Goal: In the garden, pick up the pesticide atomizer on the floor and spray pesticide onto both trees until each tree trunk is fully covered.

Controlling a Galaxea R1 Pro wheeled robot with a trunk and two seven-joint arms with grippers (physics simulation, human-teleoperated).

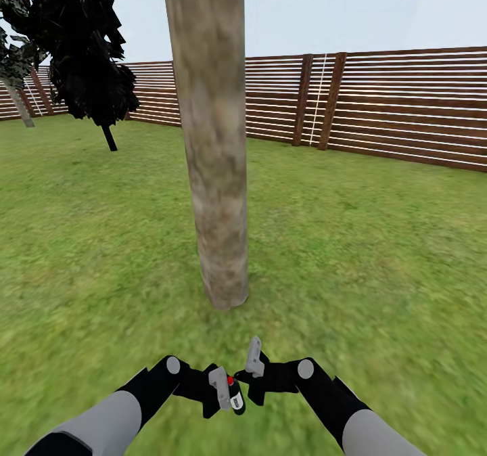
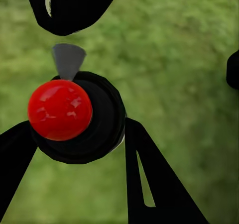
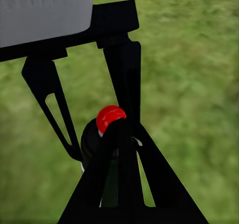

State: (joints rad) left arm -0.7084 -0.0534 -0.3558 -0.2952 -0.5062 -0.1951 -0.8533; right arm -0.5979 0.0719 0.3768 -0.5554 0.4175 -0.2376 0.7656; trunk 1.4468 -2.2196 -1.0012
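A: The garden was lawn out to a brown slat fence [image 1: 399, 104], pale sky over it. The grass [image 1: 379, 253] looked blurry and green all round.

B: And the tree?

A: One thick grey-tan trunk [image 1: 213, 145] stood upright dead ahead of the robot, bare of branches, its foot in the grass just beyond the grippers. A near-black conifer [image 1: 84, 43] stood well off to the left, near the fence.

B: Where was the atomizer?

A: The pesticide atomizer [image 1: 235, 395] sat low in the head view, between the two arms, a small dark bottle with a red spot at its top. The left gripper [image 1: 226, 390] held it: the left wrist view showed the red cap [image 2: 59, 109] and black body wedged between the dark fingers [image 2: 149, 184], touching them on both sides.

B: The right one?

A: The right gripper [image 1: 251, 361] sat just beside the bottle's top, one grey finger tilted upward. In the right wrist view the atomizer [image 3: 107, 122] showed just past its fingers [image 3: 129, 184]. How wide that gripper stood could not be told.

B: Any spray on the bark?

A: Mottling only; specks could not be told apart from it.
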